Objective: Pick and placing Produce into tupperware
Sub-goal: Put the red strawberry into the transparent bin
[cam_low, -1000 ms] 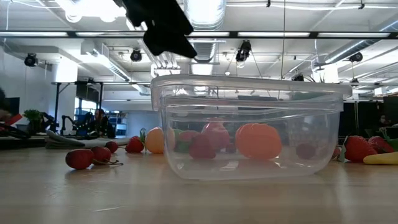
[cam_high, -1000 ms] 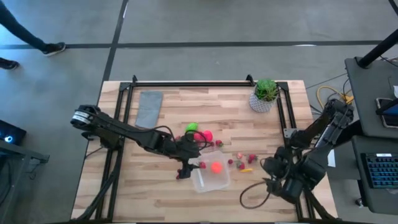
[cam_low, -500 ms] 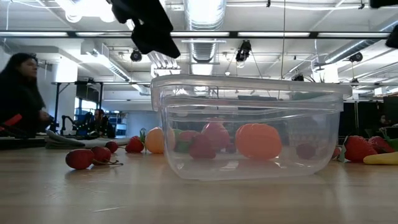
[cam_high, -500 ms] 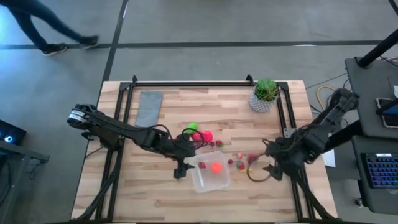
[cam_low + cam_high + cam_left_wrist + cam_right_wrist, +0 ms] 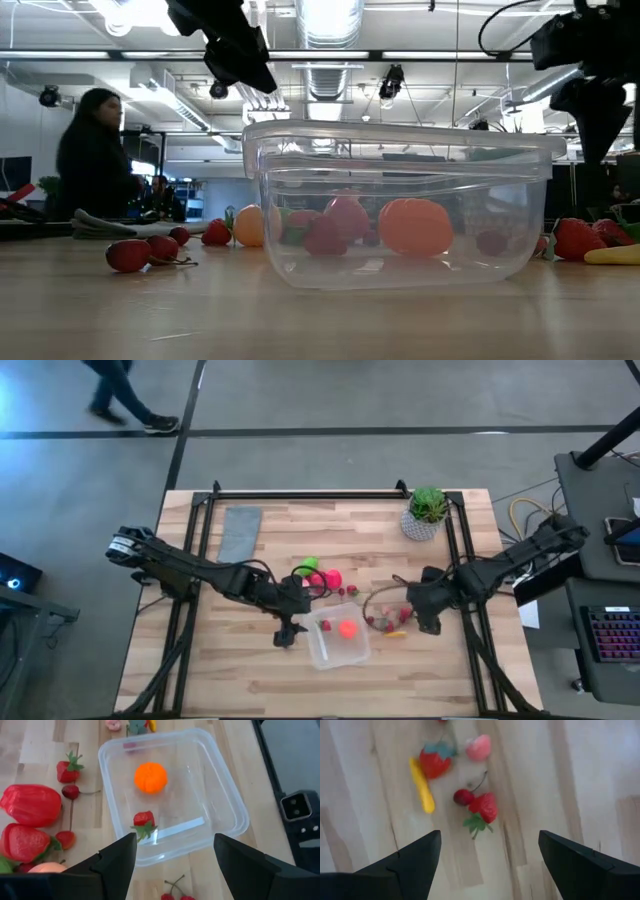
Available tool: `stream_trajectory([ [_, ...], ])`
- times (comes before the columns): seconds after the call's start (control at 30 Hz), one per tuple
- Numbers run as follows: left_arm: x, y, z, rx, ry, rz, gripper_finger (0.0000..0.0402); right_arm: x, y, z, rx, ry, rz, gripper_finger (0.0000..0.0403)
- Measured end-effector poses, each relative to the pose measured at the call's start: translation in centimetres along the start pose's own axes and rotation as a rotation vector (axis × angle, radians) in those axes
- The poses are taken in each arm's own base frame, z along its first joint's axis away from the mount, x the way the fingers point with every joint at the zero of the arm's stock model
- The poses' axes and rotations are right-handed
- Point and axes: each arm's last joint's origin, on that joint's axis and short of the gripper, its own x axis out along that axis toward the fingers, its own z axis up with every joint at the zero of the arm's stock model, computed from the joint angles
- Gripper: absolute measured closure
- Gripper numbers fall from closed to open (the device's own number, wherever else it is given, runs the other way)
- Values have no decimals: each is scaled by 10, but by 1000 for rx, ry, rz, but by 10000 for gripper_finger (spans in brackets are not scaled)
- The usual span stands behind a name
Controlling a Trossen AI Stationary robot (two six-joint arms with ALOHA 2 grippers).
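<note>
Two pieces lie inside the clear, round-cornered tupperware [image 5: 175, 795]: a ribbed orange ball [image 5: 150, 776] and a strawberry [image 5: 144, 820]. My left end effector [image 5: 287, 636] hangs spread open, empty, just beside its left wall. My right end effector [image 5: 428, 622], also open, hovers right of the tupperware over a strawberry [image 5: 485, 808] and a slim yellow stick [image 5: 422, 792] lying lengthwise along the wood-grain table [image 5: 250, 680].
</note>
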Motion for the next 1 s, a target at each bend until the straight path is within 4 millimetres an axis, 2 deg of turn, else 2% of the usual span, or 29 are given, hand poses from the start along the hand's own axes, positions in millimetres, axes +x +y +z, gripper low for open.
stream_trajectory([
  [0.4, 0, 0, -1, 52, 9, 5, 150, 31, -1, 13, -289, 169, -20, 78],
  [0.53, 0, 1, -1, 52, 10, 6, 150, 41, 0, 14, -289, 213, -41, 78],
  [0.63, -1, 1, -2, 52, 21, 10, 150, 42, 2, 17, -223, 225, -56, 78],
  [0.77, -15, 2, -4, 48, 27, 17, 151, 34, 7, 27, -140, 187, -47, 78],
  [1.0, -57, 4, -6, 44, -88, 76, 172, 17, 12, 43, -207, 63, -87, 78],
])
